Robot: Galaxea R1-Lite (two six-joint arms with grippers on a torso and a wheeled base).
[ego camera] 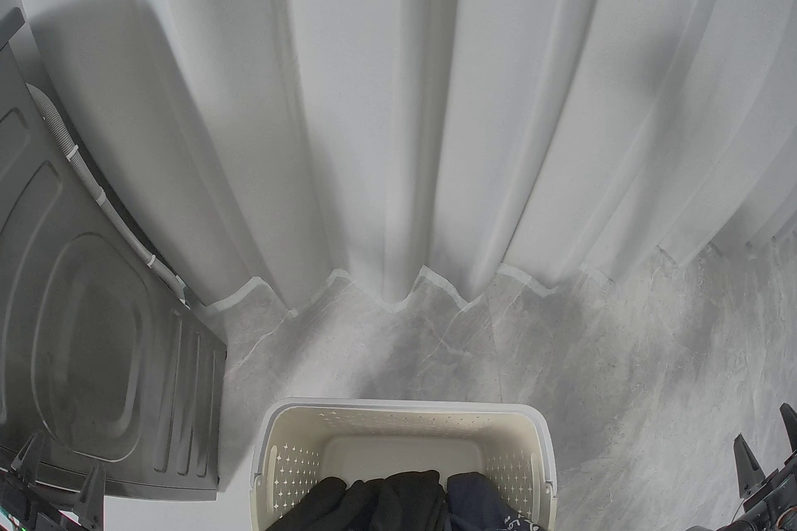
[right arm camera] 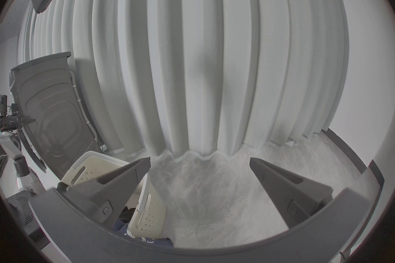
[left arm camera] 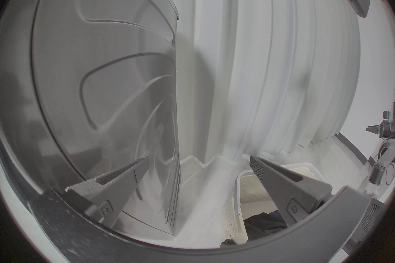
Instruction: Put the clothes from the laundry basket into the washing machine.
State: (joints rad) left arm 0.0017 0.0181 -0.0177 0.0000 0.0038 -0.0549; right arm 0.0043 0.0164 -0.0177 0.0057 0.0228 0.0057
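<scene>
A cream laundry basket stands on the floor at the bottom centre of the head view, with dark clothes piled in its near end. The grey washing machine stands to the left of the basket. My left gripper is at the bottom left corner, beside the machine, open with nothing between its fingers. My right gripper is at the bottom right edge, right of the basket, open and empty too. The basket and a bit of dark cloth lie near the right gripper's finger.
White pleated curtains hang behind the basket down to a grey marble-look floor. A ribbed white hose runs along the machine's back edge.
</scene>
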